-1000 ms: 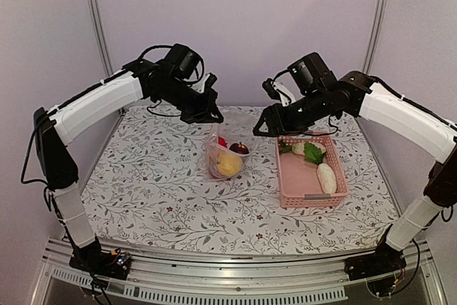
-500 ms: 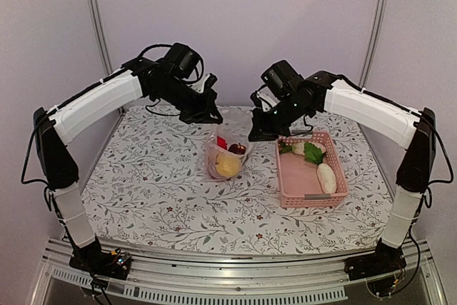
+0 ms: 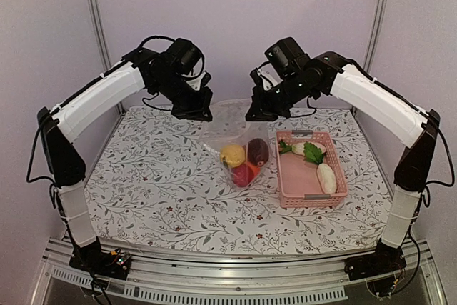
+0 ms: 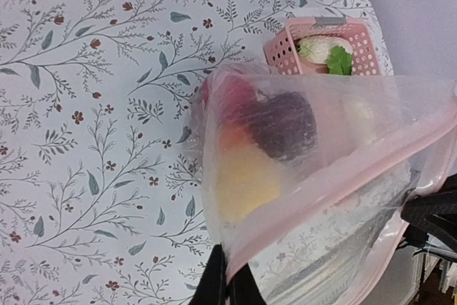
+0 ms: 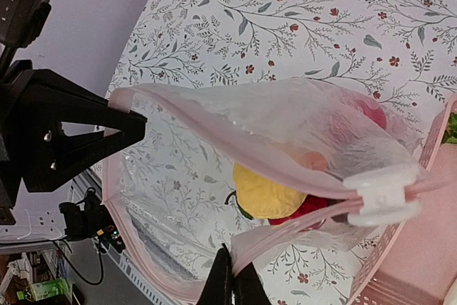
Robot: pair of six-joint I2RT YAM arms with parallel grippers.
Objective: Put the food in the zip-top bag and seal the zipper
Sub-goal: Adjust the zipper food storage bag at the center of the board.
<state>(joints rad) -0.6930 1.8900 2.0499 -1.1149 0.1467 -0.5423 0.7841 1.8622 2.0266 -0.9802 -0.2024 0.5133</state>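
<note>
Both arms meet over the upper middle of the table [image 3: 143, 176], holding the bag [image 3: 230, 123] slung between them. The left gripper [image 3: 203, 113] has its fingers pressed together on the bag's mouth edge at the left corner. The right gripper [image 3: 250, 116] is likewise pinched tight on the mouth edge at the opposite side, with no gap visible between its fingers in its wrist view. The zip strip [image 4: 343, 194] runs as a pale pink band from one grip to the other. The two lips of the mouth stand apart, so the bag is unsealed. A white slider [image 5: 382, 191] sits on the strip near the basket end. Inside the bag, gathered in its lowest part at frame centre, lie a yellow piece [image 3: 233, 153], a dark purple piece [image 3: 258, 151] and a red piece [image 3: 243, 174], all touching. Whether the bottom of the bag rests on the cloth cannot be told. The pink basket [image 3: 289, 176] stands just right of the bag, at centre right. It contains a white oblong piece [image 3: 326, 178] toward its near end and a green leafy piece [image 3: 313, 152] toward its far end.
</note>
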